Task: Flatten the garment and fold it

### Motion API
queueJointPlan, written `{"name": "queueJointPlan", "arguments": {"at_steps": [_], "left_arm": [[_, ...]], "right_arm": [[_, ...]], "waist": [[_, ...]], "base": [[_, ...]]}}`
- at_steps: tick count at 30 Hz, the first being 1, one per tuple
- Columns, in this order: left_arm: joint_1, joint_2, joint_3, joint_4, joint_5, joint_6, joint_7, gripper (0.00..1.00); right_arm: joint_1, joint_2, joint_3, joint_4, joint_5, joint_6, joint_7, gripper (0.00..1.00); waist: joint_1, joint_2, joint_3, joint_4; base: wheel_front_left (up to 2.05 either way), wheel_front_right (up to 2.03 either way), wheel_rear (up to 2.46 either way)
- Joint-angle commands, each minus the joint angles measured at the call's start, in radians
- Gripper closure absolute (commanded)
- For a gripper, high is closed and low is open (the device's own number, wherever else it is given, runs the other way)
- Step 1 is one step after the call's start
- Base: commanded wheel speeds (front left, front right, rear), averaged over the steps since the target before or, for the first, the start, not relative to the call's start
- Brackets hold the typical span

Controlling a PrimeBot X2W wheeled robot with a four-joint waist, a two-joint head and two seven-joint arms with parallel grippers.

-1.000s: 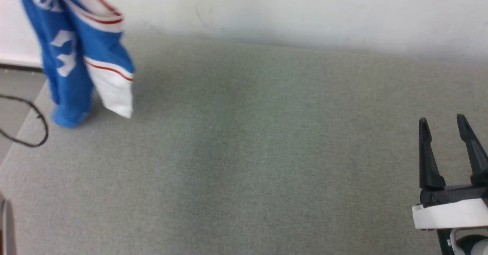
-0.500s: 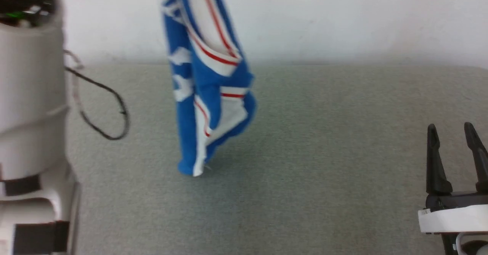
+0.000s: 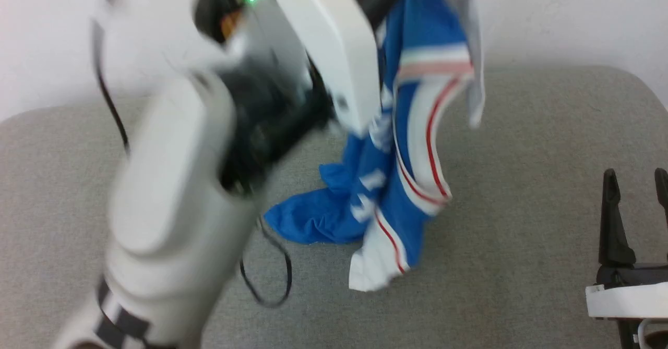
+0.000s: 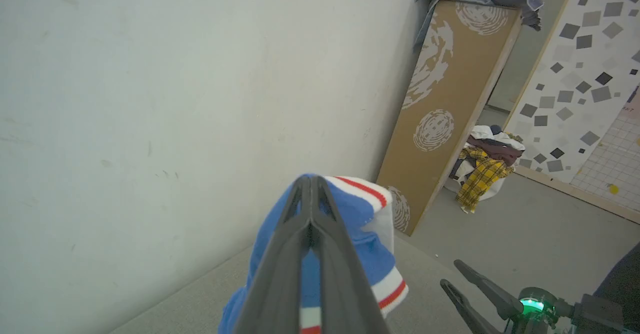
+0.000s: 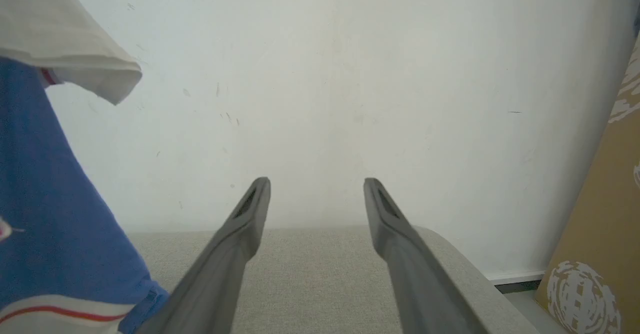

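**Head view:** the left arm (image 3: 172,208) holds the garment (image 3: 412,182) bunched above the table (image 3: 522,156), its lower end resting on the surface. The right gripper (image 3: 635,177) waits with jaws wide.

**Left wrist view:** the left gripper (image 4: 310,180) is pinched shut on a striped edge.

**Right wrist view:** the garment hangs left of the empty jaws.

**Step:** lowering the garment to lay it on the table. The next move probably calls for the left gripper to open and let the garment go.

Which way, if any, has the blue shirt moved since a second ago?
Yes. The garment went rightward, from the left edge of the table toward its middle.
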Motion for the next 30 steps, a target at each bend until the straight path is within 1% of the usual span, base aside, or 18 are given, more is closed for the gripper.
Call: {"name": "queueJointPlan", "arguments": {"at_steps": [1, 3, 5, 9, 12, 15, 20, 21, 22, 23, 27, 30], "left_arm": [[0.076, 0.000, -0.031, -0.006, 0.024, 0.000, -0.026, 1.00], [0.173, 0.006, -0.076, -0.003, 0.052, 0.000, -0.060, 1.00], [0.263, 0.035, -0.135, 0.012, 0.103, -0.008, -0.091, 1.00], [0.427, 0.068, -0.207, 0.083, 0.167, 0.012, -0.155, 1.00], [0.509, 0.081, -0.242, 0.159, 0.194, 0.024, -0.196, 1.00], [0.560, 0.082, -0.265, 0.235, 0.203, 0.025, -0.230, 1.00], [0.591, 0.042, -0.252, 0.320, 0.182, 0.038, -0.302, 1.00], [0.588, 0.032, -0.245, 0.327, 0.178, 0.040, -0.320, 0.83], [0.584, 0.024, -0.236, 0.329, 0.172, 0.042, -0.337, 0.52], [0.579, 0.015, -0.222, 0.326, 0.164, 0.046, -0.358, 0.00], [0.562, 0.002, -0.163, 0.276, 0.142, 0.062, -0.440, 0.00], [0.574, 0.006, -0.103, 0.191, 0.118, 0.078, -0.497, 0.00]], "right_arm": [[0.010, 0.003, -0.005, -0.005, 0.003, -0.001, -0.006, 0.00], [0.011, 0.003, -0.011, -0.009, 0.000, -0.001, -0.005, 0.00], [0.012, 0.003, -0.015, -0.014, -0.004, -0.001, -0.002, 0.00], [0.009, 0.003, -0.017, -0.023, -0.010, -0.001, 0.005, 0.00], [0.008, 0.003, -0.014, -0.031, -0.015, -0.001, 0.011, 0.00], [0.006, 0.003, -0.008, -0.035, -0.019, -0.001, 0.017, 0.00], [0.004, 0.003, -0.007, -0.040, -0.024, -0.001, 0.026, 0.00], [0.004, 0.003, -0.008, -0.041, -0.024, -0.001, 0.028, 0.00], [0.005, 0.003, -0.009, -0.043, -0.025, -0.001, 0.030, 0.00], [0.005, 0.003, -0.009, -0.044, -0.026, -0.001, 0.032, 0.00], [0.006, 0.003, -0.009, -0.040, -0.025, -0.001, 0.034, 0.00], [0.014, 0.003, -0.007, -0.042, -0.022, -0.001, 0.038, 0.00]], "waist": [[-0.0001, 0.0000, 0.017, -0.010], [-0.0001, 0.0000, 0.024, -0.013], [-0.0001, 0.0000, 0.034, -0.016], [-0.0001, 0.0000, 0.051, -0.022], [-0.0001, 0.0000, 0.063, -0.023], [-0.0001, 0.0000, 0.070, -0.022], [-0.0001, 0.0000, 0.071, -0.014], [-0.0001, 0.0000, 0.069, -0.010], [-0.0001, 0.0000, 0.068, -0.007], [-0.0001, 0.0000, 0.065, -0.004], [-0.0001, 0.0000, 0.048, 0.003], [-0.0001, 0.0000, 0.033, 0.003]], "base": [[0.00, 0.00, 0.00], [0.00, 0.00, 0.00], [0.00, 0.00, 0.00], [0.00, 0.00, 0.00], [0.00, 0.00, 0.00], [0.00, 0.00, 0.00], [0.00, 0.00, 0.00], [0.00, 0.00, 0.00], [0.00, 0.00, 0.00], [0.00, 0.00, 0.00], [0.00, 0.00, 0.00], [0.00, 0.00, 0.00]]}}
